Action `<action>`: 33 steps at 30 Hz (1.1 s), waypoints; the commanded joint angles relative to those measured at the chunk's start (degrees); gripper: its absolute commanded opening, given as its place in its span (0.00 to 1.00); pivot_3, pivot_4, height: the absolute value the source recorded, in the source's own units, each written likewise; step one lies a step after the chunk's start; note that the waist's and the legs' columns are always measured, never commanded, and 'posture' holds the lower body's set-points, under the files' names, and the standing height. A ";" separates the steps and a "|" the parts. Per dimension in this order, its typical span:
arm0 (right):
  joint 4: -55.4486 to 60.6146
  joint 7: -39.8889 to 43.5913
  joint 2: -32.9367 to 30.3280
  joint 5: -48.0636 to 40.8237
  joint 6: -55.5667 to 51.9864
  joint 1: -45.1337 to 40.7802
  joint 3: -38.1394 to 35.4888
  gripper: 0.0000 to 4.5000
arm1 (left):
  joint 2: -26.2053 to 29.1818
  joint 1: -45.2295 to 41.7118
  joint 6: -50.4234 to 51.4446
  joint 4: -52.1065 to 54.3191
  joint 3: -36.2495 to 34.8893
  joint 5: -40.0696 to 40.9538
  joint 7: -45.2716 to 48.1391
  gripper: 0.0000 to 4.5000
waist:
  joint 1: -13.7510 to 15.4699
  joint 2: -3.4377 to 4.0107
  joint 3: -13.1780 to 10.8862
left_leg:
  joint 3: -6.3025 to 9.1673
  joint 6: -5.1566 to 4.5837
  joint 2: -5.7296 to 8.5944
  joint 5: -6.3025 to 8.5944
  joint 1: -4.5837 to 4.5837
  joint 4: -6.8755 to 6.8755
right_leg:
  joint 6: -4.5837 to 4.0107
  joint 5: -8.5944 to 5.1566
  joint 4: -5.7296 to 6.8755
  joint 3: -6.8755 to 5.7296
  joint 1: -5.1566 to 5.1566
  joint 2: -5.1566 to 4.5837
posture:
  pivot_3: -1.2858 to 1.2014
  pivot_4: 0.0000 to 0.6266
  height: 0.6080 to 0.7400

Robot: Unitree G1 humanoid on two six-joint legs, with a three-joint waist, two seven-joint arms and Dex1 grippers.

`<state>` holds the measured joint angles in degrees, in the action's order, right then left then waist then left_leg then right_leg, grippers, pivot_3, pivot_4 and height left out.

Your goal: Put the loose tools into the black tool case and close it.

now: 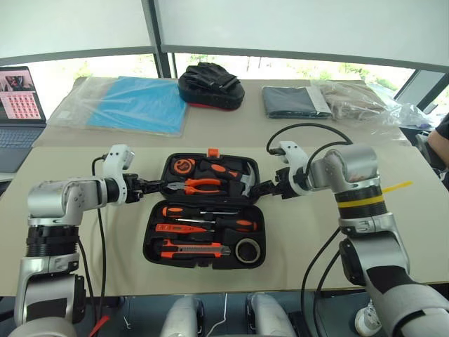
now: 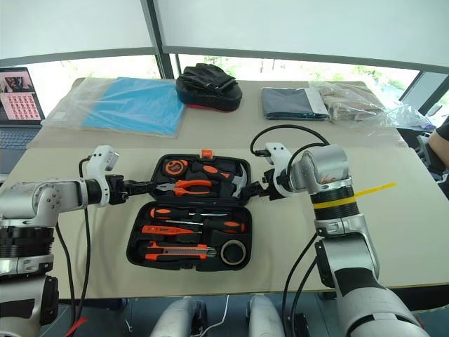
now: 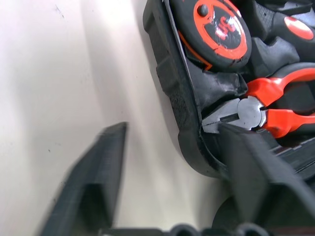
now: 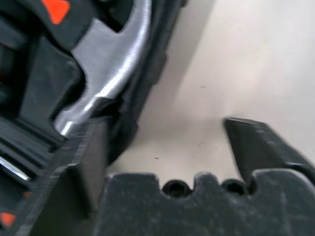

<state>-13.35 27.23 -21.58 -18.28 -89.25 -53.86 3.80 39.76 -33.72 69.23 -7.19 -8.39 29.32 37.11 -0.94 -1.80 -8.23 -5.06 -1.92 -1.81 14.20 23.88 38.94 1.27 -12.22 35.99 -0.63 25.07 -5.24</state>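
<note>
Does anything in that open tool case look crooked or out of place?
Nothing stands out. The case lies open flat on the table, and the pliers, screwdrivers, knife and tape roll each sit in their recesses.

Bare table [image 1: 316, 246] lies open lower right and lower left; the open black tool case [image 1: 205, 249] blocks the frame's centre.
</note>
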 commanded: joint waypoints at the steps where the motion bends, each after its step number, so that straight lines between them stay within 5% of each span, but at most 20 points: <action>1: -0.70 -1.62 -0.77 0.86 -0.19 -1.15 0.45 0.53 | 0.80 -0.42 0.32 1.14 0.20 -0.29 -0.30 0.31 | 0.10 0.00 0.00 | 0.01 0.00 0.01 0.00 0.00 0.00 | 0.00 0.00 0.00 0.00 0.00 -0.01 | 0.52 0.24 1.00; 5: -2.34 -2.06 0.46 0.60 -0.74 -1.39 0.21 0.23 | -0.91 -0.29 0.42 0.64 0.35 0.02 -0.97 0.00 | 0.12 0.00 0.00 | 0.01 0.00 0.02 0.00 -0.05 0.01 | 0.00 0.00 -0.01 0.00 -0.04 -0.01 | 0.52 0.24 1.00; 8: -2.89 -2.53 1.67 0.14 -1.14 -1.47 -1.86 0.01 | -2.75 -0.18 0.33 -0.01 -0.69 0.42 -1.81 0.00 | 0.17 -0.02 0.02 | 0.03 0.01 0.01 -0.04 -0.19 0.03 | 0.00 0.00 -0.02 -0.01 -0.19 -0.02 | 0.52 0.24 1.00; 14: -0.28 -2.28 3.00 -1.55 5.78 -0.32 -6.79 0.01 | -5.64 1.43 -0.93 2.09 -5.87 3.10 -1.62 0.00 | 0.23 -0.03 0.02 | 0.08 -0.03 0.01 -0.08 -0.60 0.04 | 0.02 0.01 -0.08 -0.05 -0.64 -0.05 | 0.52 0.24 1.00; 16: 5.85 3.09 -0.34 -2.14 13.20 2.51 -2.52 0.01 | -5.81 2.99 -5.93 3.13 -7.41 3.38 0.26 0.00 | 0.20 -0.03 0.02 | 0.08 -0.03 0.02 -0.08 -0.59 0.04 | 0.02 0.01 -0.09 -0.05 -0.64 -0.06 | 0.52 0.24 1.00; 25: 23.36 14.04 -10.43 5.30 51.89 18.10 4.99 0.01 | -6.84 15.14 -39.61 10.24 -10.99 1.77 12.61 0.00 | 0.23 -0.03 -0.07 | 0.02 0.17 0.03 -0.19 0.47 0.00 | 0.08 0.07 0.00 -0.07 0.35 -0.04 | 0.52 0.24 1.00; 33: 23.45 14.91 -17.41 16.75 88.09 34.77 6.32 0.01 | -4.28 29.06 -75.23 12.39 -5.61 -13.22 19.86 0.00 | 0.24 -0.06 -0.08 | -0.08 -0.15 0.02 0.01 0.43 -0.01 | 0.16 0.06 -0.45 -0.08 0.18 -0.06 | 0.52 0.24 1.00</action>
<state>8.83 41.55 -37.63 -4.36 -10.15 -21.60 10.41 34.08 -7.25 5.27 2.14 -14.87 20.00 54.40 -0.70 -1.85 -8.31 -5.17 -2.08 -1.81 14.22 24.25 38.93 1.43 -12.16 35.28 -0.70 25.20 -5.30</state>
